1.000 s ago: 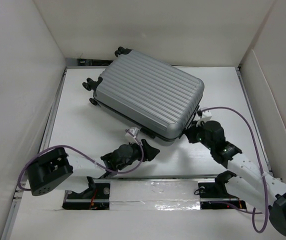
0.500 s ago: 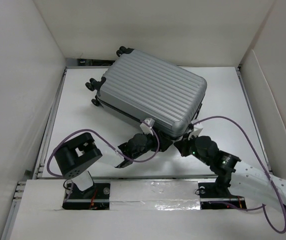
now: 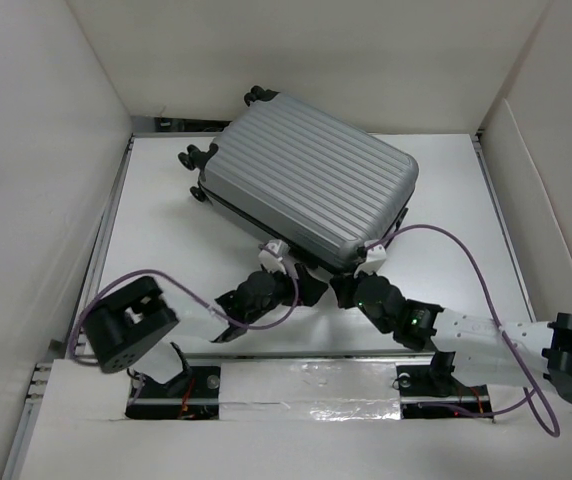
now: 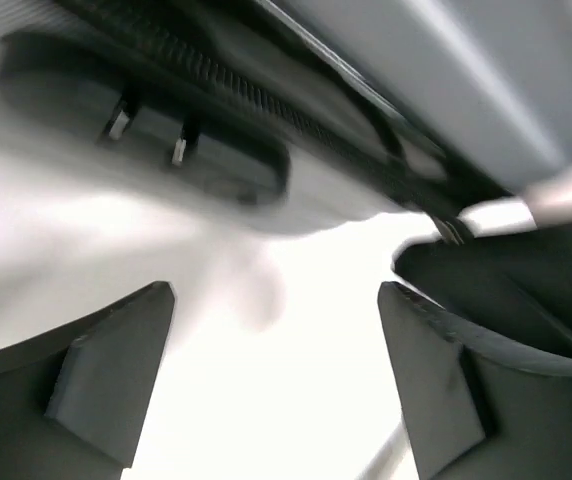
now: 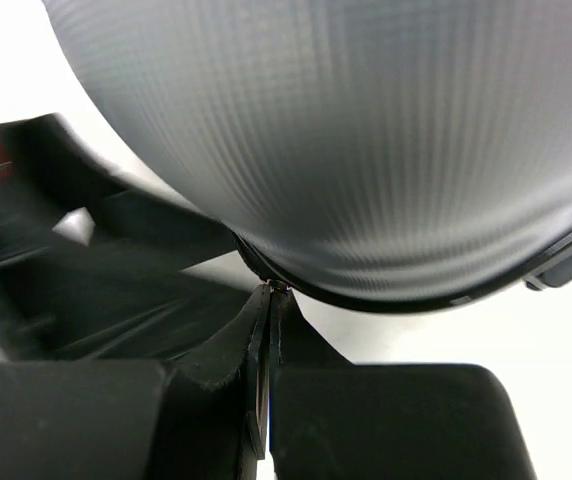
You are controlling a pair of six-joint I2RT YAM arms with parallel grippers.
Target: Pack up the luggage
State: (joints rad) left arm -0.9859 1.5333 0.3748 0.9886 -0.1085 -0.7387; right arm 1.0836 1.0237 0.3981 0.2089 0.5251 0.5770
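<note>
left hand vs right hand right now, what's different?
Left hand has its jaws wide apart with nothing between them; right hand is pinched shut. Left hand faces the zipper line on the luggage's near side; right hand's tips sit at the dark seam under its rounded corner. Shared: both sit low against the closed luggage's near edge.
</note>
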